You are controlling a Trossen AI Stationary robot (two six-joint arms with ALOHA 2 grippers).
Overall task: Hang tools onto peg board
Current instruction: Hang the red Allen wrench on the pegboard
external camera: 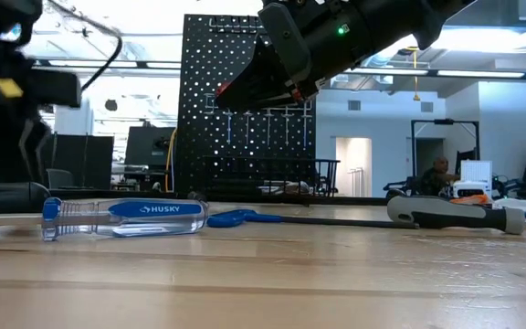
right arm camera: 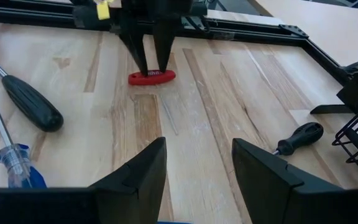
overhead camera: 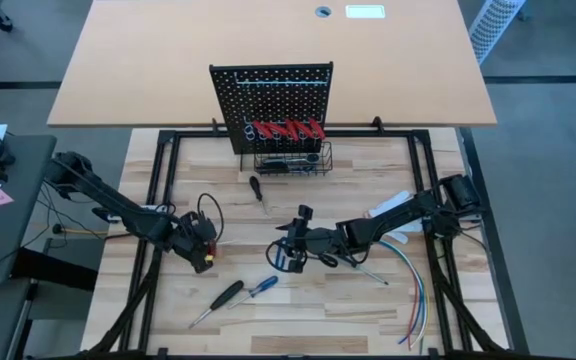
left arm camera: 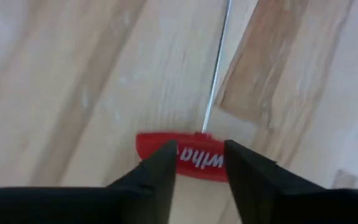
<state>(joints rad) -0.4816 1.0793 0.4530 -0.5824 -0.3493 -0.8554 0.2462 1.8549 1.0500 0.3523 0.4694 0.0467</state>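
Left claw (left arm camera: 199, 163) fingers hide the red handle's (left arm camera: 194, 160) lettering partly.

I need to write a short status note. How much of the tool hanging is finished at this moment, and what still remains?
Done: red T-handle hex keys already hang on the peg board.
In hand: the left gripper stands over a red-handled tool lying on the table, fingers either side of it, not lifted.
Left: the black screwdriver, the blue screwdriver and a small black screwdriver. The right gripper is open and empty.

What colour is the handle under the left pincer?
Red handle with white lettering, seen best in the left wrist view.
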